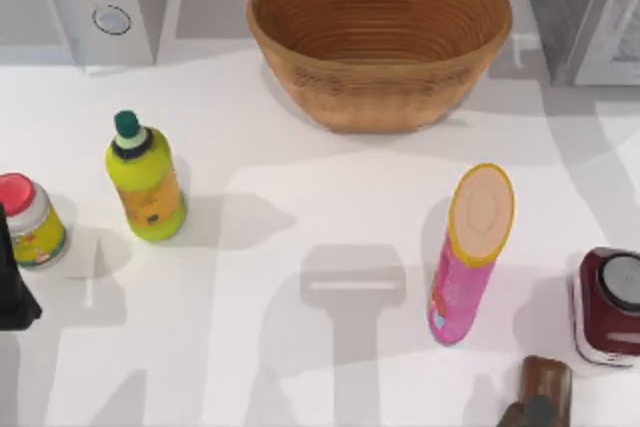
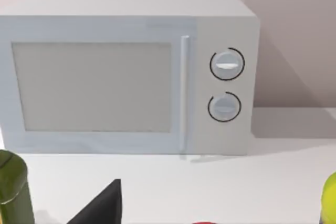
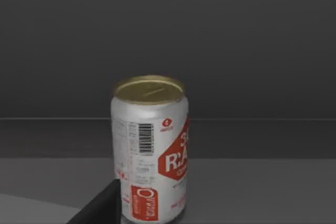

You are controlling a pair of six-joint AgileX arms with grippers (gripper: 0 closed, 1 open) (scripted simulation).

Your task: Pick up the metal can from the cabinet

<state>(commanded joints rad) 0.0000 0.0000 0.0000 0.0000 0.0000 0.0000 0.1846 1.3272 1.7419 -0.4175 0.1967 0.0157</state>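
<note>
The metal can (image 3: 150, 148) stands upright on the grey floor of the dark cabinet in the right wrist view. It has a silver-white body, a red label with a barcode, and a gold top. A dark part of my right gripper (image 3: 100, 207) shows low in that view, short of the can and apart from it. The cabinet (image 1: 585, 12) is at the table's back right corner in the top view. My left arm (image 1: 12, 287) is parked at the table's left edge, and a dark part of its gripper (image 2: 102, 203) faces a white microwave (image 2: 126, 74).
A wicker basket (image 1: 380, 42) stands at the back middle. There is a yellow-green bottle (image 1: 146, 179) and a red-lidded jar (image 1: 30, 219) on the left. On the right are a tall pink tube (image 1: 468, 257), a squat maroon cylinder (image 1: 608, 307) and a brown object (image 1: 540, 392).
</note>
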